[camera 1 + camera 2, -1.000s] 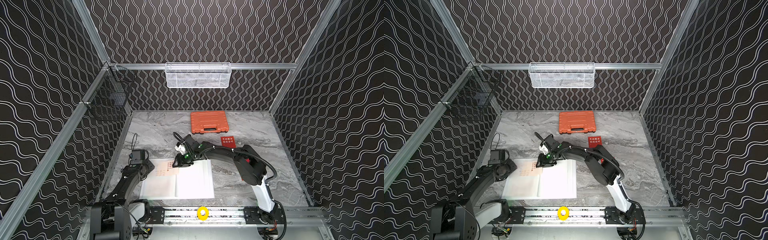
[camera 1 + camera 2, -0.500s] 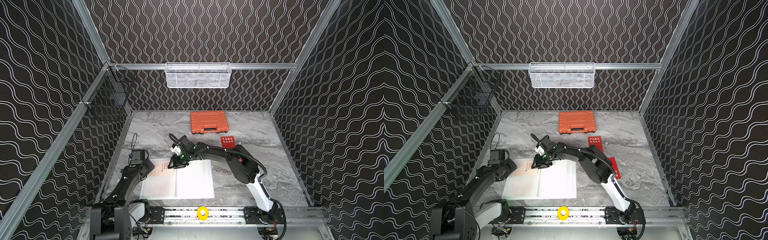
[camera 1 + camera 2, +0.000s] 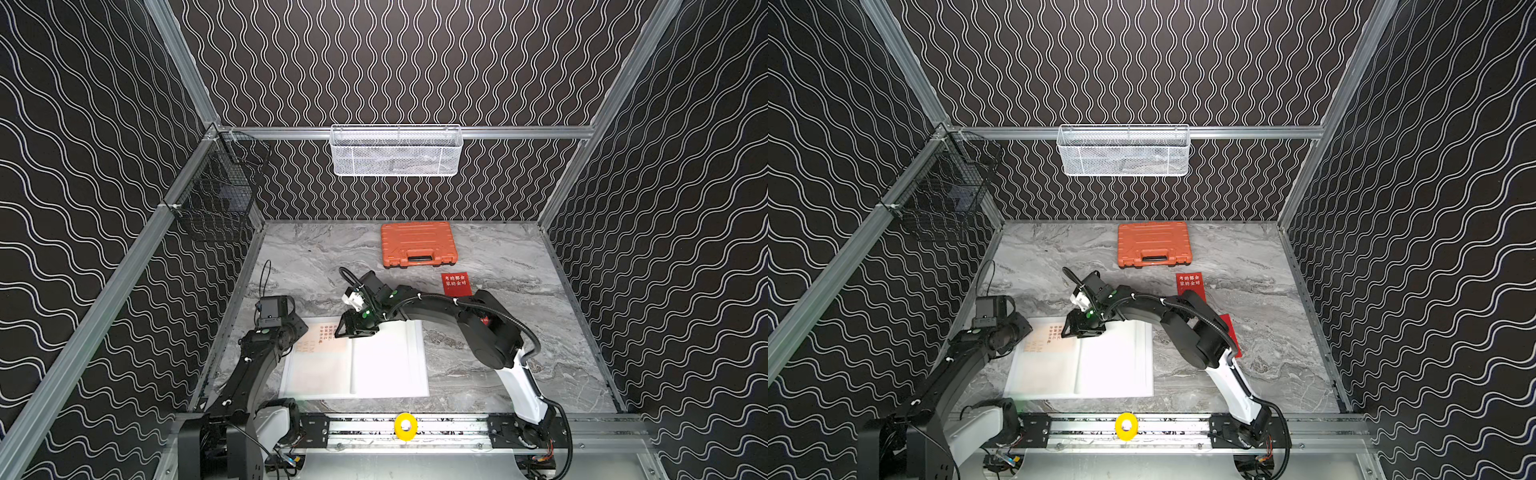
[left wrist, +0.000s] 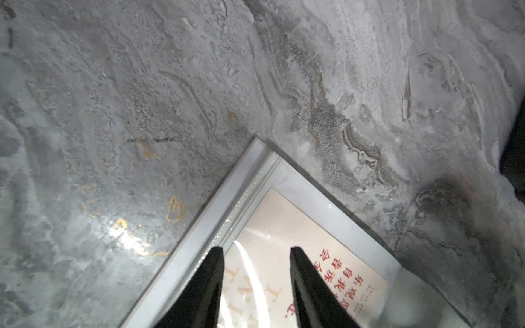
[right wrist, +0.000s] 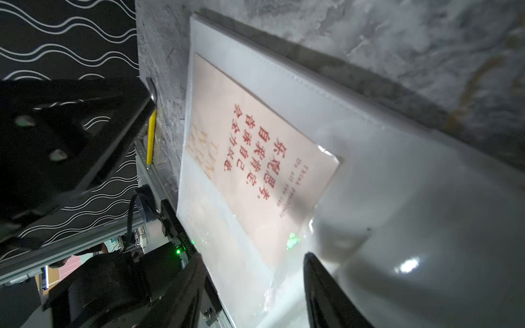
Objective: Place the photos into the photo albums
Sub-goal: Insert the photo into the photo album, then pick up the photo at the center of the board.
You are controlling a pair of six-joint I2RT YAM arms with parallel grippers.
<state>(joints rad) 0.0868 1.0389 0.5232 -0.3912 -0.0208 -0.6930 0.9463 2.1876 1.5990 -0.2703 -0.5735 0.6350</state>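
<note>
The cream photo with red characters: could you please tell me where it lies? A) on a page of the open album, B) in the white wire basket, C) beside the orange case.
A: the cream photo lies flat on a page of the open album, as both wrist views show.

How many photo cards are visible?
3: a cream card in the album, left page, a red card by the orange case, a second red card partly under the right arm. Others may be hidden.

Your top views: high at the front, looking down and back over the whole table [image 3: 498, 257]. Your wrist views: close above the album [image 4: 298, 181], left facing its corner, right looking across it. Both share the cream card [image 5: 255, 147].
</note>
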